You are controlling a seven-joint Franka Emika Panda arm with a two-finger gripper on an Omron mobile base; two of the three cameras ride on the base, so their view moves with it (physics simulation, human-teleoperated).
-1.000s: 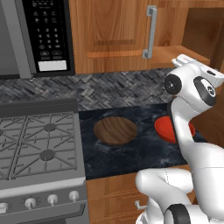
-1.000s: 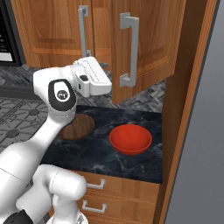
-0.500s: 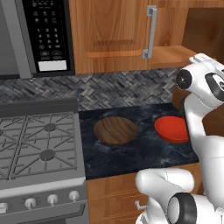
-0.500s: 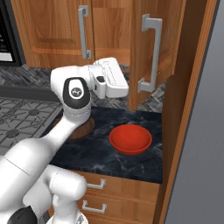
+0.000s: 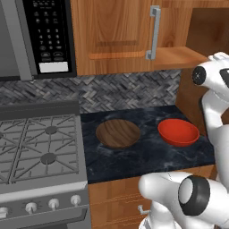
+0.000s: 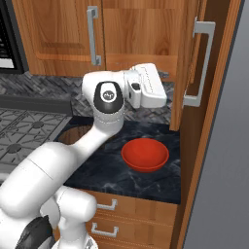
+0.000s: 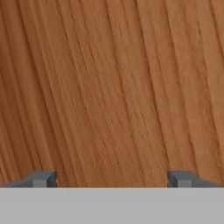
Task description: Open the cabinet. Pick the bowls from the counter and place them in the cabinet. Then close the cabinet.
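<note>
Two bowls [image 5: 118, 133] on marbled counter [image 5: 134, 159], cabinet [image 6: 187, 73] ajar

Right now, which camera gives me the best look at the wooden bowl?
The left base view: the wooden bowl lies fully visible on the counter, left of the red bowl. In the right base view the arm hides most of it.

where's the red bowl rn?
The red bowl sits on the counter at its right end, right of the wooden bowl and apart from it, below the open cabinet door.
</note>
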